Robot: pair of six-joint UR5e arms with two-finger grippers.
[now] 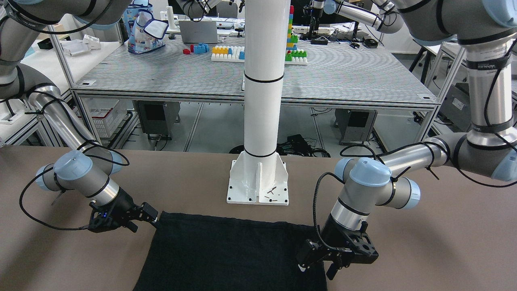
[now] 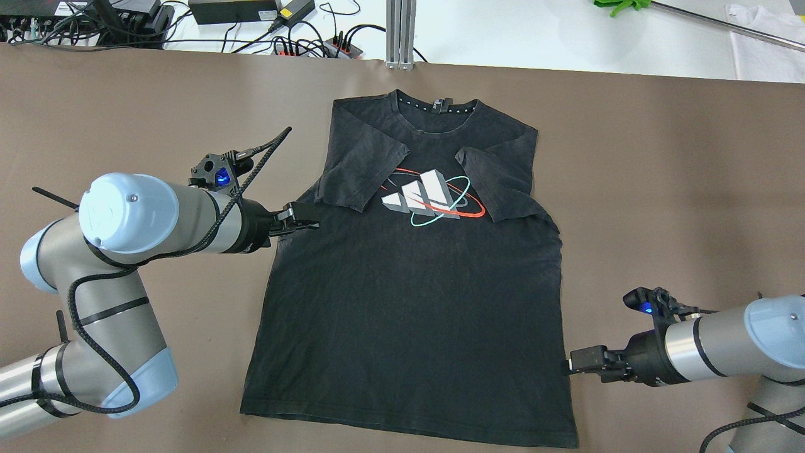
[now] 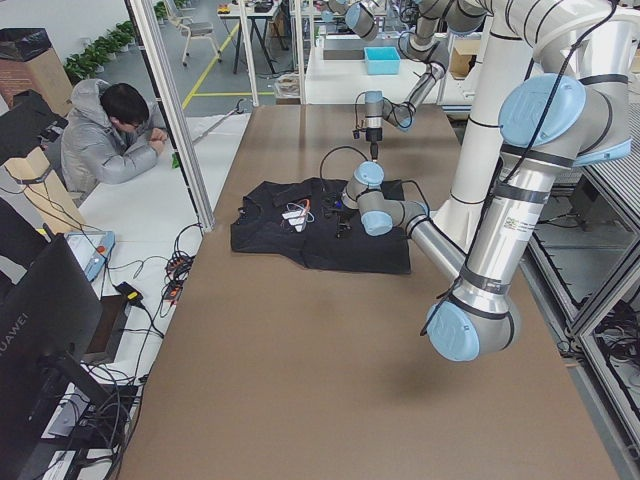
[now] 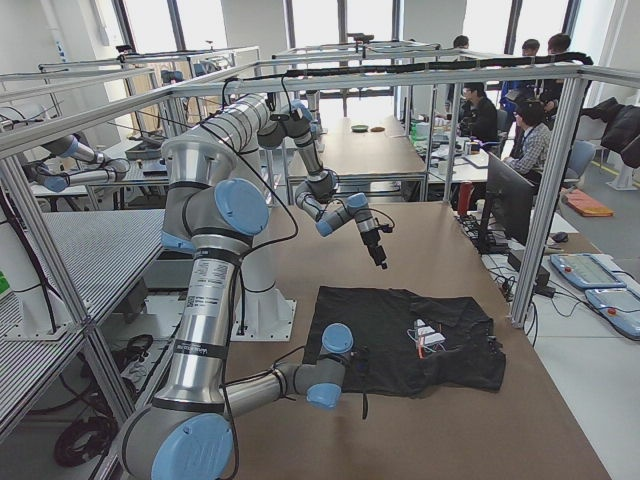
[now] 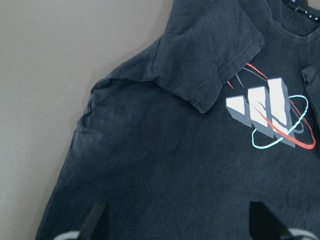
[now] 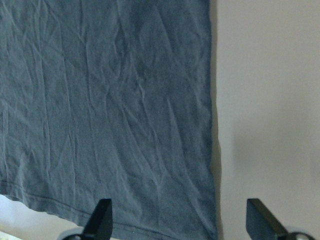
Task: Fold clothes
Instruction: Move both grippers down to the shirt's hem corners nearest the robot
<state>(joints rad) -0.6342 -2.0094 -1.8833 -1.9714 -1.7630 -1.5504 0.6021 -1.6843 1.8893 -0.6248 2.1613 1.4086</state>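
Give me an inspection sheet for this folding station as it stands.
Surface: brown table, matte.
Job's things: black T-shirt flat, logo up, both sleeves folded inward.
Clutter: small dark bits on the white pole's base plate.
Grippers: left gripper open over the shirt's edge below a sleeve; right gripper open, straddling the opposite edge near the hem.
Cables: black cable looped along the left arm; power strips beyond the table.
Surroundings: seated operator at the table's side.

brown table, black t-shirt spread flat, white pole base
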